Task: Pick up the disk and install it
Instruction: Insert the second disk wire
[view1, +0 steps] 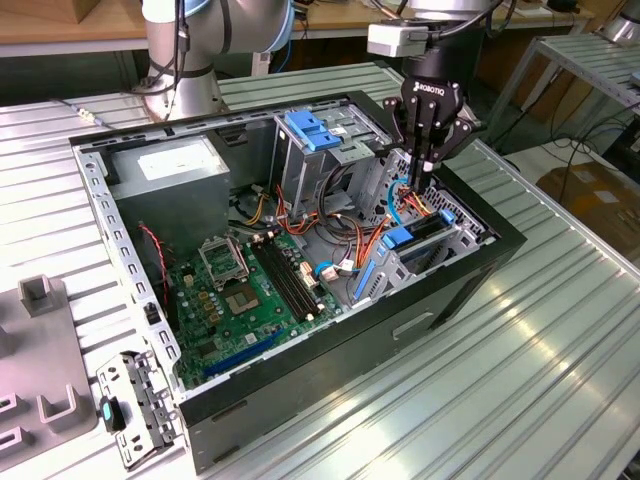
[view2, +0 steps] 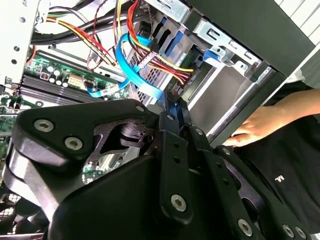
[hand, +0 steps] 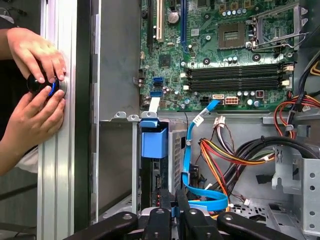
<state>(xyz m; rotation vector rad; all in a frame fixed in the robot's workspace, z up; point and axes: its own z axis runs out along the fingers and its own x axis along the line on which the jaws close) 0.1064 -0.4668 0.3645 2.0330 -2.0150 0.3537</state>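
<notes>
Ribbed aluminium table (view1: 560, 330) carries an open black computer case (view1: 330, 375) lying on its side, its green motherboard (view1: 235, 300) facing up. The arm's gripper (view1: 420, 183) reaches down into the front end of the case, over the grey drive cage (view1: 440, 235). In both wrist views its fingers (view2: 172, 107) are nearly closed, with a slight gap. Something thin is probably pinched between them. A flat blue cable (hand: 187, 150) curls just beside the tips.

The disk (view1: 412, 240) appears to sit edge-on in that cage, directly below the gripper. A blue rail end (hand: 154, 142) stands out of the slot, and most of the metal body is hidden by the cage walls and a bundle of coloured wires (hand: 225, 155).

Judging by its kind, the disk is a stiff, fairly dense metal slab that will not flex. Its flat faces are smooth and could slip in a light pinch. It also dislikes knocks, and its labelled face and circuit side are best left alone. The plastic rails along its long sides look like the safer hold, since they give some grip and line up with the slot. The cables nearby could snag.

A person's hand (view2: 255, 125) is beyond the case edge in the second wrist view. In the first wrist view two hands (hand: 37, 75) hold a small dark round object at the table edge.
</notes>
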